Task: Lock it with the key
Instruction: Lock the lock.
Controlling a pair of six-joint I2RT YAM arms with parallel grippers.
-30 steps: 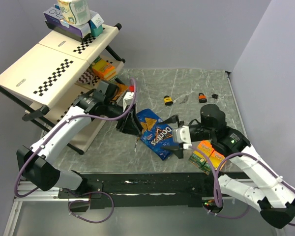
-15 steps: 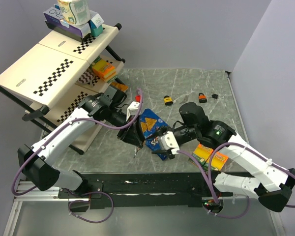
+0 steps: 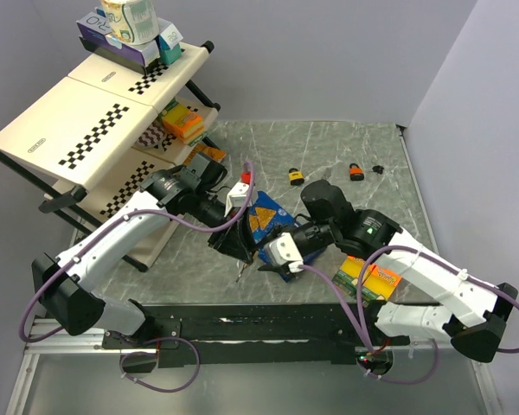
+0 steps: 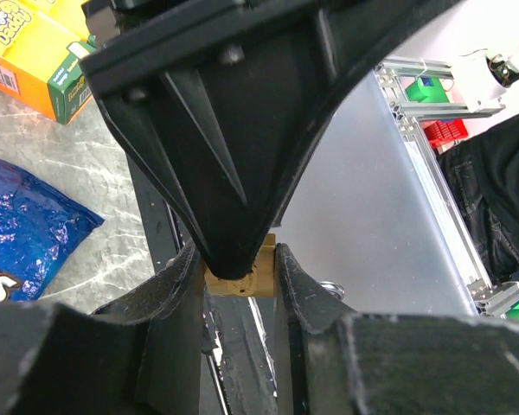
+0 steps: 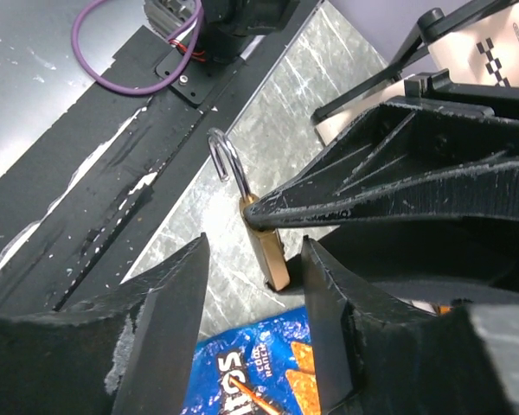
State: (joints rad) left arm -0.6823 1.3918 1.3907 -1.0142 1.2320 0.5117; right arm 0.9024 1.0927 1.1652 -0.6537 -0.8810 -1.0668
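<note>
Padlock point(image 5: 268, 252): brass body pinched in left gripper point(image 4: 238, 266), held above table point(image 3: 346, 143) near front edge, beside chip bag point(image 3: 261, 214). Shackle point(image 5: 227, 164) open.
Right gripper point(image 3: 266, 258): fingers spread, empty; lock body lies between them in wrist view.
Key: not visible in any view.
Hazards:
- Right finger strikes body; lock twists or slips from narrow pinch and drops.
- Closing without key leaves lock unturned.
- Gripper-to-gripper collision likely; clearance tight.
</note>
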